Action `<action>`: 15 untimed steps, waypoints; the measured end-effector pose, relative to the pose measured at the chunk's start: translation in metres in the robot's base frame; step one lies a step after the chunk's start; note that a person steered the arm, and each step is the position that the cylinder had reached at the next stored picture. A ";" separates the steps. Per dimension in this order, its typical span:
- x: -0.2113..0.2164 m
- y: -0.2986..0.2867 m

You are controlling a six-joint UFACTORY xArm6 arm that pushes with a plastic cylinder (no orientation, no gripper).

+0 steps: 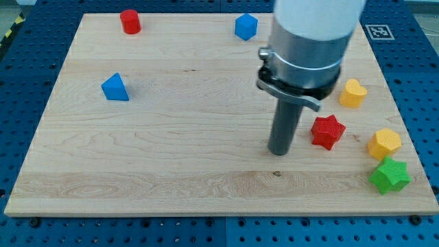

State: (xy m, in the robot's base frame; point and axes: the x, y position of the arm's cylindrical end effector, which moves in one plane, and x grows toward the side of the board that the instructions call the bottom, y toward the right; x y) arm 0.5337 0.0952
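Observation:
My tip rests on the wooden board right of centre. The red star block lies closest, a short way to its right, with a gap between them. Further right sit a yellow heart block, a yellow hexagon block and a green star block near the board's right edge. A blue hexagon block lies at the view's top, partly beside the arm body. A red cylinder sits top left and a blue triangle block at the left.
The board lies on a blue perforated table. The arm's grey and white body hangs over the upper right of the board and hides what is behind it. A fiducial marker shows at the top right.

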 end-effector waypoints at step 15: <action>-0.132 -0.004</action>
State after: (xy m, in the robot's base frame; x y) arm 0.4014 0.0916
